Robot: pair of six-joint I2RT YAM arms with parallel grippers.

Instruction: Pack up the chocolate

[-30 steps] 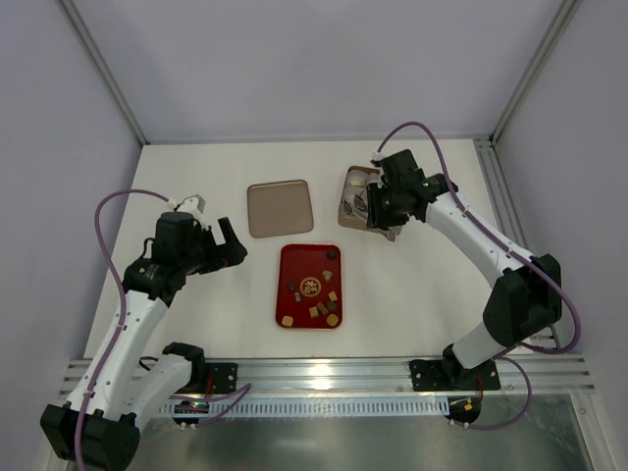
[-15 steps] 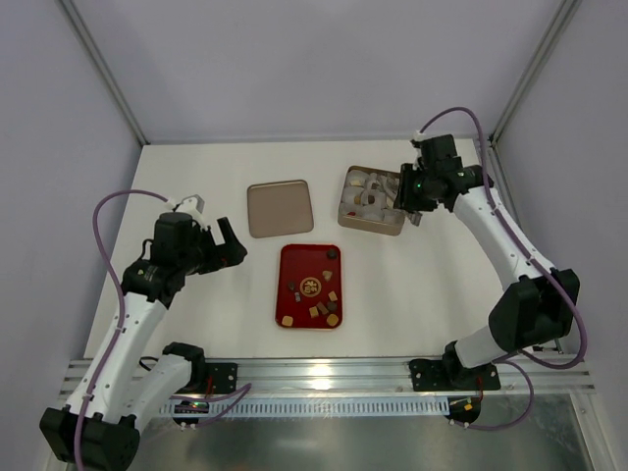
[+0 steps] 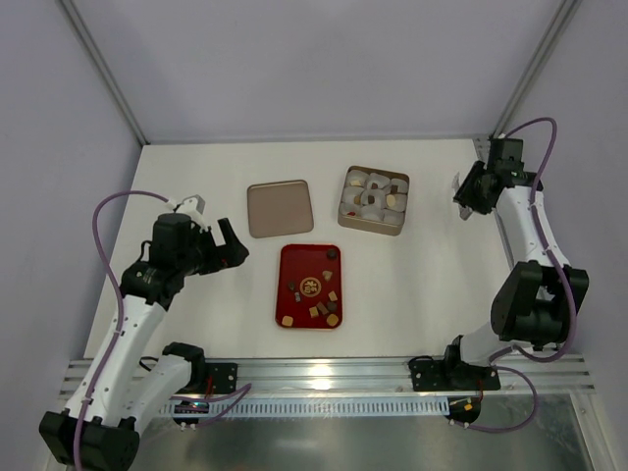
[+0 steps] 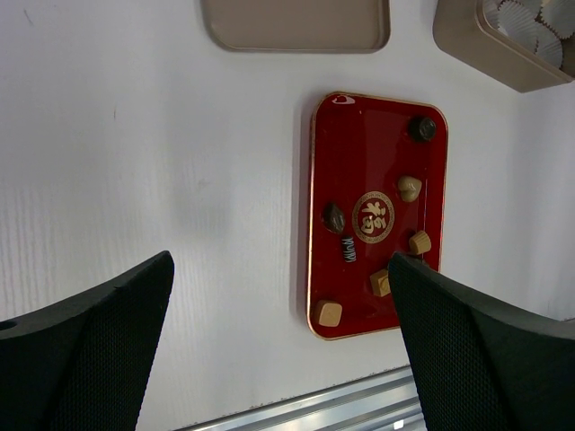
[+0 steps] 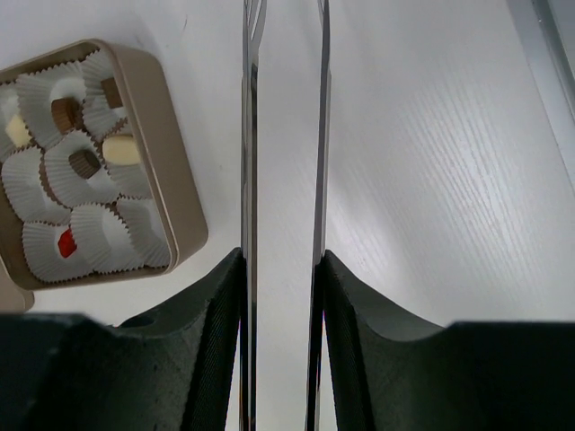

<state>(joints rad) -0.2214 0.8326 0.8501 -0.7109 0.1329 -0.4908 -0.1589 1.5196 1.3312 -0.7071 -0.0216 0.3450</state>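
Observation:
Several small pieces of chocolate (image 3: 316, 287), tan and dark brown, lie scattered on a red tray (image 3: 291, 261); the left wrist view shows a tan square (image 4: 328, 313) and a dark round one (image 4: 422, 128). More chocolate (image 5: 85, 162) sits in white paper cups inside a gold tin (image 3: 374, 199). My left gripper (image 3: 228, 245) hovers open left of the tray, nothing between its fingers (image 4: 108, 314). My right gripper (image 3: 469, 191) is near the table's right edge, right of the tin, shut on metal tweezers (image 5: 250, 162) whose tips run out of view.
The tin's flat gold lid (image 3: 280, 208) lies behind the red tray, left of the tin. An aluminium frame post and rail (image 3: 488, 167) stand close to the right gripper. Another rail (image 3: 324, 373) runs along the near table edge.
The right arm has swung right, from over the tin to the table's right edge, still holding the tweezers. The left arm has not moved.

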